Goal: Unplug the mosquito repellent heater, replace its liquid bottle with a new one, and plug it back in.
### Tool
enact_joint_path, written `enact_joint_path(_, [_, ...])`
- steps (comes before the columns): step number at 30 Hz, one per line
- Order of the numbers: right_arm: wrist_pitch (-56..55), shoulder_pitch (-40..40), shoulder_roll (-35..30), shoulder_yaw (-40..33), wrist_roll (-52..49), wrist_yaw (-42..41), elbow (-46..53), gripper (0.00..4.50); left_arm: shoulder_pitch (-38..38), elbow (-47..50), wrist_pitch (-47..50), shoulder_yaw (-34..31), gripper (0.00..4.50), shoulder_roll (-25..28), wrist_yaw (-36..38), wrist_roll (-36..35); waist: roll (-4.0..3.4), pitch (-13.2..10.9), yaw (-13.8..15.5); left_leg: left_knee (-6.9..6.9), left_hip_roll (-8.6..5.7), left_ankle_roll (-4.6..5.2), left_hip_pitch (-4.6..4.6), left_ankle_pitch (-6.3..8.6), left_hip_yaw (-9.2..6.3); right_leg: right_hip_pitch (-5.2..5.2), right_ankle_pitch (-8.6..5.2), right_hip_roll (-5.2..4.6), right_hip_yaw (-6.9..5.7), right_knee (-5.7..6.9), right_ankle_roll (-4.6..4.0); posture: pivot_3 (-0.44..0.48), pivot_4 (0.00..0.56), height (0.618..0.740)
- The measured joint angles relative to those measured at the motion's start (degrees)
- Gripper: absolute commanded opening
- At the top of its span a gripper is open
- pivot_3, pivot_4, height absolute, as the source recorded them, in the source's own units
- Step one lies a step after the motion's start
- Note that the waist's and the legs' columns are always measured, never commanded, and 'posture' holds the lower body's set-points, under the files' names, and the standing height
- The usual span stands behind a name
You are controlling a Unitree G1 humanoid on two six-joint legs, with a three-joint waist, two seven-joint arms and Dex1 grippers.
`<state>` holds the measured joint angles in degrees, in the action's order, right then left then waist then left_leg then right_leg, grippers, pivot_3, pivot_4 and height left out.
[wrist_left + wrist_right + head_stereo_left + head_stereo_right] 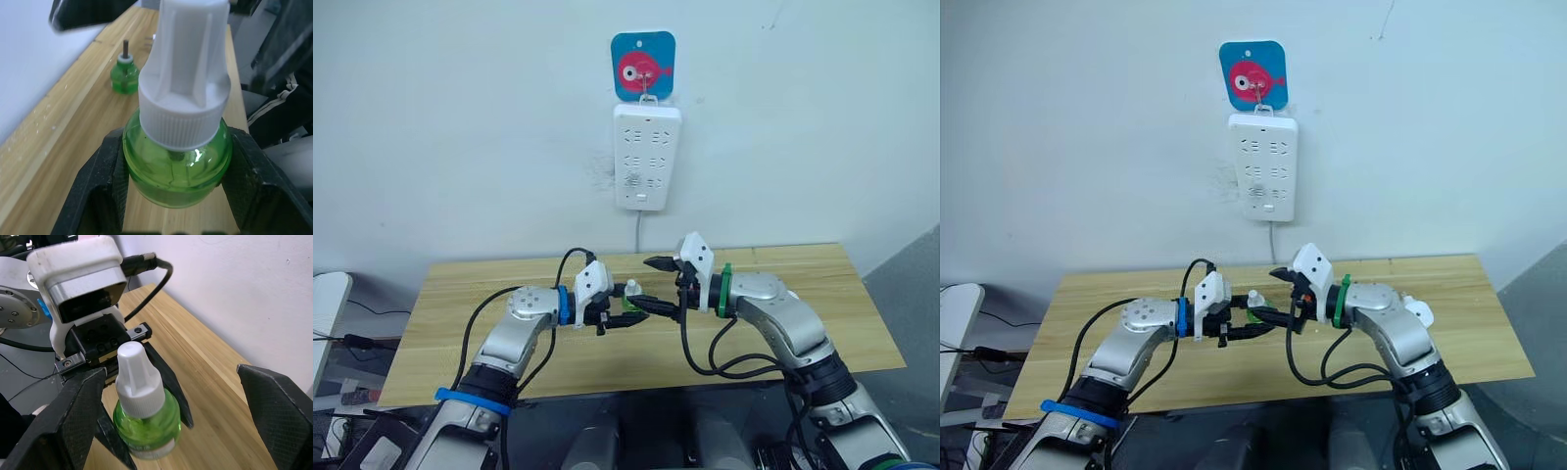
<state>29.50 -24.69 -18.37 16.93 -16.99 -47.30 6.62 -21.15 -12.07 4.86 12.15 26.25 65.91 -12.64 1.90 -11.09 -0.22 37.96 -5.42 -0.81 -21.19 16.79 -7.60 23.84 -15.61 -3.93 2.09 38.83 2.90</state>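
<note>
My left gripper [623,313] is shut on a green liquid bottle [176,171] with a white ribbed cap [188,73], holding it upright above the wooden table [460,304]. One black finger [100,191] presses each side of the bottle's round body. My right gripper [656,284] stands open just to the right, its fingers [73,426] wide on either side of the capped bottle [146,423] and not touching it. A second green bottle [123,78], uncapped with a dark wick, stands on the table near the wall. The mosquito repellent heater is on the table, partly hidden behind my right arm.
A long white power strip [647,157] hangs on the wall from a blue hook plate with a red fish [643,66]; its cord [637,233] drops behind the table. Black cables loop under both arms.
</note>
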Motion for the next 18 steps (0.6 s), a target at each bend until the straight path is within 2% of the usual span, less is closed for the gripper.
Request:
enact_joint_path(3, [0.0,1.2,-0.4,0.1,0.0,-0.1,0.4,3.90,-0.8,0.0,0.3,0.0,2.25,-0.1,0.5,0.0,0.01,0.1,0.0,0.03,0.00,-0.01,-0.12,-0.01,0.03,0.15,0.00,0.00,0.01,0.04,0.00,0.014,0.096,0.740])
enact_joint_path(9, [-0.1,1.3,-0.4,0.4,-0.1,-1.1,0.5,1.71,-2.0,-0.1,0.7,0.2,2.25,-0.4,0.9,0.1,-0.01,0.6,-0.2,0.10,0.01,-0.06,-0.39,-0.04,0.03,0.40,0.04,0.01,-0.01,0.11,-0.05,0.014,0.093,0.740])
enact_joint_path(11, [-0.1,1.3,-0.3,0.5,0.0,-1.3,0.7,1.12,-2.0,-0.1,1.0,0.0,2.25,-0.4,0.9,0.0,0.00,0.9,-0.2,0.11,0.00,-0.06,-0.41,-0.04,0.03,0.40,0.04,0.00,-0.01,0.10,-0.05,0.020,0.092,0.740])
enact_joint_path(15, [-0.2,1.1,-0.9,0.6,0.0,-2.5,0.8,1.09,-1.9,0.0,1.3,0.0,2.25,-0.7,1.1,-0.1,0.02,1.4,-0.2,0.13,0.00,-0.06,-0.43,-0.04,0.02,0.40,0.04,0.00,-0.02,0.10,-0.05,0.034,0.086,0.740])
enact_joint_path(18, [-2.2,0.1,-3.4,1.5,0.1,-6.6,0.7,1.09,-1.0,1.5,1.2,0.3,2.25,-0.7,2.4,-0.6,0.02,1.5,-0.2,0.13,0.00,-0.06,-0.42,-0.04,0.02,0.40,0.04,0.00,-0.02,0.10,-0.05,0.032,0.085,0.740])
